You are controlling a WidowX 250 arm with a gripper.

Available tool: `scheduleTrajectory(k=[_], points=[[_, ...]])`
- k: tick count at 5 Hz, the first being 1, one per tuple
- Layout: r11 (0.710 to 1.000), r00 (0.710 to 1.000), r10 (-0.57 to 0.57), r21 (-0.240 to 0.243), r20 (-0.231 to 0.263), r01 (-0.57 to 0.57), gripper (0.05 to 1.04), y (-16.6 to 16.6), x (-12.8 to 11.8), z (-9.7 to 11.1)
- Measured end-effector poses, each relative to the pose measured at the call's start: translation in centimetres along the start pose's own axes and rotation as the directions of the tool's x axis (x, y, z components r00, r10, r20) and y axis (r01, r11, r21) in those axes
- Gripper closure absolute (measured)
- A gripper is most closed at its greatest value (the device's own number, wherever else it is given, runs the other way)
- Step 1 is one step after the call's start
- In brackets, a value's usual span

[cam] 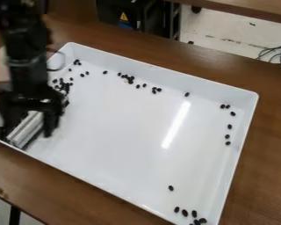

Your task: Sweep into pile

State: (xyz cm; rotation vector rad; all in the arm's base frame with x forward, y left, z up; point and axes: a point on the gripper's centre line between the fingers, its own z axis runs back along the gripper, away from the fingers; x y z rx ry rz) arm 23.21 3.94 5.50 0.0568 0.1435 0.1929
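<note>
Tabletop: brown wood-look surface [266, 145] under everything.
White rectangular tray [125, 136]: set at a slant; a bright streak of reflected light on its floor.
Black robot arm [27, 57]: comes in at the upper left.
Hand [24, 132]: low over the tray's left corner; it is released.
Pale ridged bar [28, 125]: slanted under the hand; cannot tell if gripped.
Small black beans [185, 212]: scattered; a dense cluster just beside the hand, others strung along the far and right walls, a loose group in the bottom corner, well apart from the hand.
</note>
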Motion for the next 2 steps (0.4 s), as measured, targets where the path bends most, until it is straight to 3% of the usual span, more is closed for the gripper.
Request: scheduleTrajectory(k=[1,2], points=[[0.991,0.992,-0.128,-0.040,0.000,0.128,0.085,-4.9,-0.1,0.5],[0.964,0.964,-0.264,-0.032,0.021,0.264,0.085,-9.7,-0.9,0.9]])
